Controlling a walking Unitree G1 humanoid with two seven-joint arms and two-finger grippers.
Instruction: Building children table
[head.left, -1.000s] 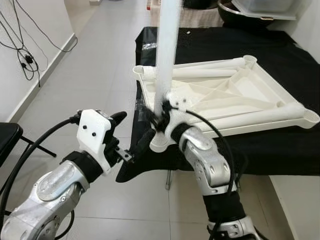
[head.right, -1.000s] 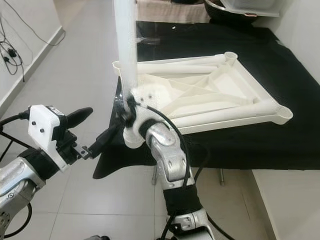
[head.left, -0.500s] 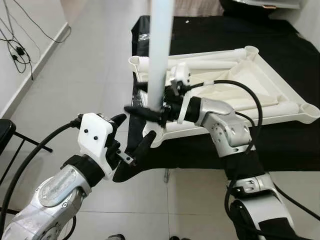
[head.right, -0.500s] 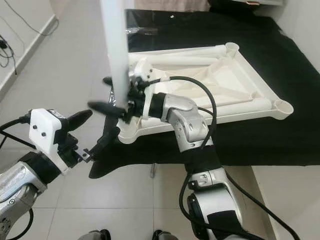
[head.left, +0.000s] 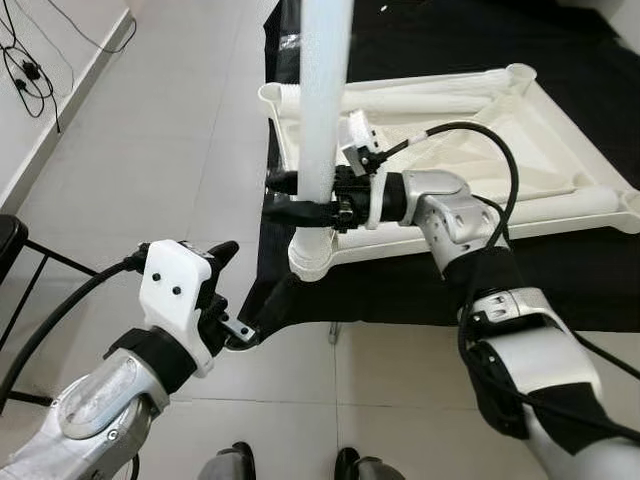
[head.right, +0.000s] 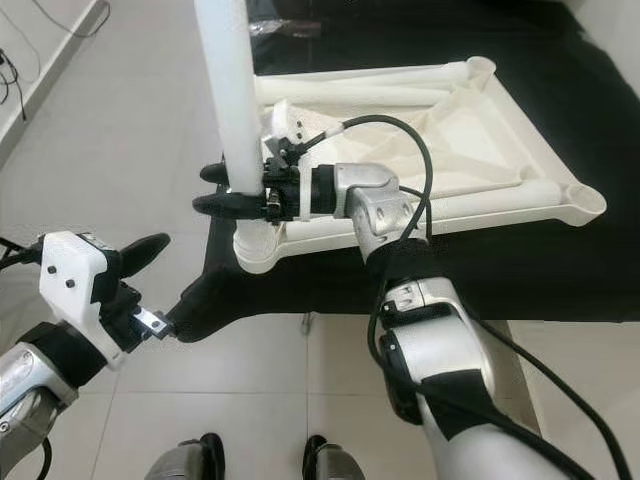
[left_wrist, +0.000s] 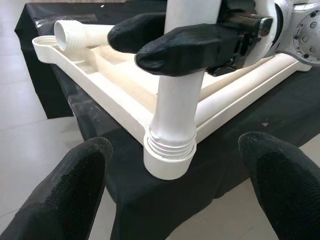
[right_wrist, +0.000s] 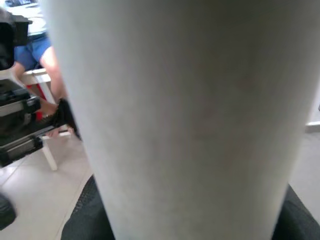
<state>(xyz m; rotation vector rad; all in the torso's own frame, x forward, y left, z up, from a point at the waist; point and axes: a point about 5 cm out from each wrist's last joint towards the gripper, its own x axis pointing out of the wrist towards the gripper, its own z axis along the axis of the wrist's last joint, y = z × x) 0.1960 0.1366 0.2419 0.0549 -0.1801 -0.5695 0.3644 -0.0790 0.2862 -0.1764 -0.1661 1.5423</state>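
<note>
Standing upright in the near-left corner socket (left_wrist: 169, 159) of the inverted white tabletop (head.left: 480, 150), the white table leg (head.left: 322, 110) is clasped just above that socket by our right gripper (head.left: 283, 198), one of its black fingers (left_wrist: 192, 47) on each side of the tube. The tabletop lies on a table draped in black cloth (head.left: 560, 40). Short of the socket and higher than it, our left gripper (head.left: 245, 290) hangs with fingers (left_wrist: 75, 187) spread wide, holding nothing.

Right gripper (head.left: 296, 197) reaches leftward with jaws closed; left gripper (head.left: 250, 292) hangs spread.
</note>
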